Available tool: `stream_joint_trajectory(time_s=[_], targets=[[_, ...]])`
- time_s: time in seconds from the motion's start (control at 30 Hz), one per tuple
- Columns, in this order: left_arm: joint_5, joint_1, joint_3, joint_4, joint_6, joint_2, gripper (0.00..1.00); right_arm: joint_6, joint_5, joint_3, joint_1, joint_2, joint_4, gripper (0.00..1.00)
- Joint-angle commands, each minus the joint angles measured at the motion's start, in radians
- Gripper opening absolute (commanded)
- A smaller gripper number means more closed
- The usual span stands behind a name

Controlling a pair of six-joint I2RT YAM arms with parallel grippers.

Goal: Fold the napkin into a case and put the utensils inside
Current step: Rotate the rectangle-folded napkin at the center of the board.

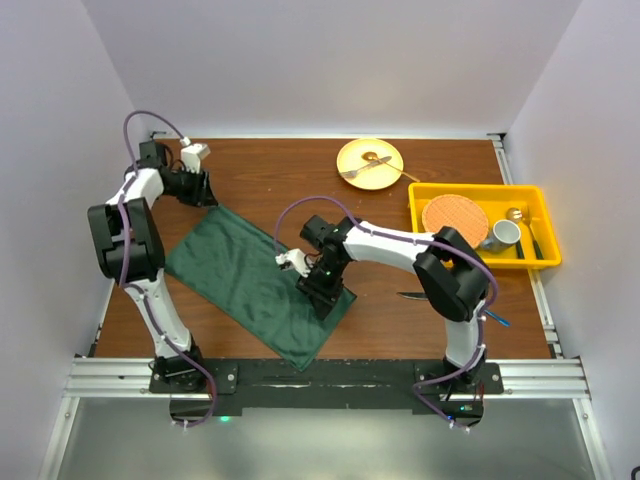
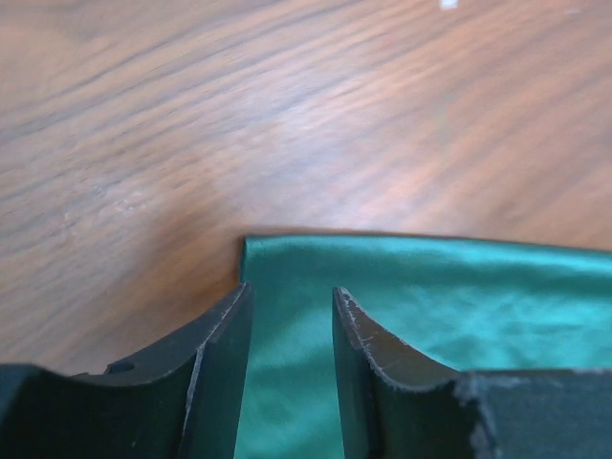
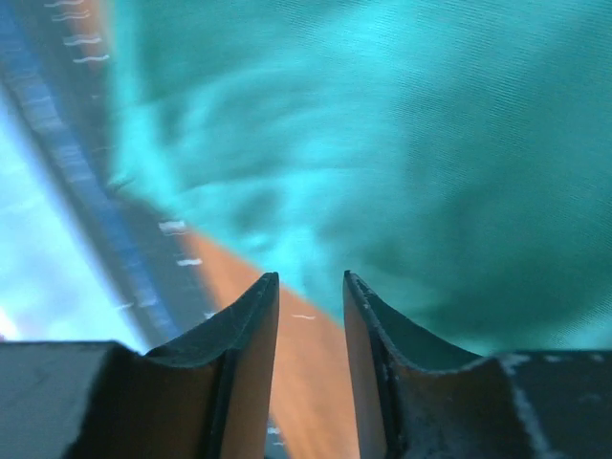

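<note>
The dark green napkin [image 1: 240,270] lies flat and slanted across the wooden table, a long folded band running from far left to the near edge. My left gripper [image 1: 203,192] is low over its far corner, and in the left wrist view the gripper [image 2: 292,289] is open with the cloth [image 2: 430,296] lying beneath the jaws. My right gripper [image 1: 325,293] is at the napkin's right edge. The right wrist view shows this gripper [image 3: 311,277] open, bare wood between the jaws and the cloth [image 3: 382,124] just ahead. The knife [image 1: 410,295] and the blue fork [image 1: 498,319] peek out from behind the right arm.
A yellow plate [image 1: 385,170] with a metal fork stands at the back. At the right, a yellow bin [image 1: 425,195] holds an orange plate, a cup and metal cutlery. The metal rail [image 1: 330,375] runs along the near edge, under the napkin's near corner.
</note>
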Motion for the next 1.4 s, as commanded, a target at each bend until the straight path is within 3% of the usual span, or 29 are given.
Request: stream_joint_trajectory(time_s=[0.0,0.13,0.27,0.4,0.6,0.73,0.93,1.07,1.37], targets=[[0.019,-0.003,-0.039,-0.078,0.093,-0.199,0.45,0.029,-0.142,0.091,-0.034,-0.090,-0.058,0.39],[-0.084,0.011,-0.181,-0.065,0.161,-0.310,0.48,0.039,-0.067,0.140,-0.086,-0.072,-0.034,0.38],[-0.064,0.055,-0.261,-0.077,0.174,-0.326,0.49,0.055,-0.004,0.177,-0.094,-0.032,0.037,0.33],[-0.030,0.055,-0.336,-0.126,0.236,-0.344,0.43,0.093,-0.002,0.209,-0.094,0.039,0.095,0.27],[-0.079,0.048,-0.435,-0.088,0.249,-0.341,0.34,0.096,0.042,0.163,-0.092,0.099,0.130,0.11],[-0.098,0.023,-0.425,-0.042,0.232,-0.270,0.32,0.082,0.062,0.103,-0.092,0.088,0.134,0.09],[-0.118,-0.025,-0.282,0.004,0.160,-0.111,0.30,0.084,0.004,0.017,-0.094,0.060,0.123,0.11],[-0.124,-0.049,-0.156,-0.014,0.122,-0.045,0.32,0.084,-0.040,0.051,-0.095,0.056,0.092,0.13],[-0.050,0.024,0.169,-0.146,0.180,-0.014,0.52,0.144,-0.088,0.215,-0.136,0.042,0.078,0.17]])
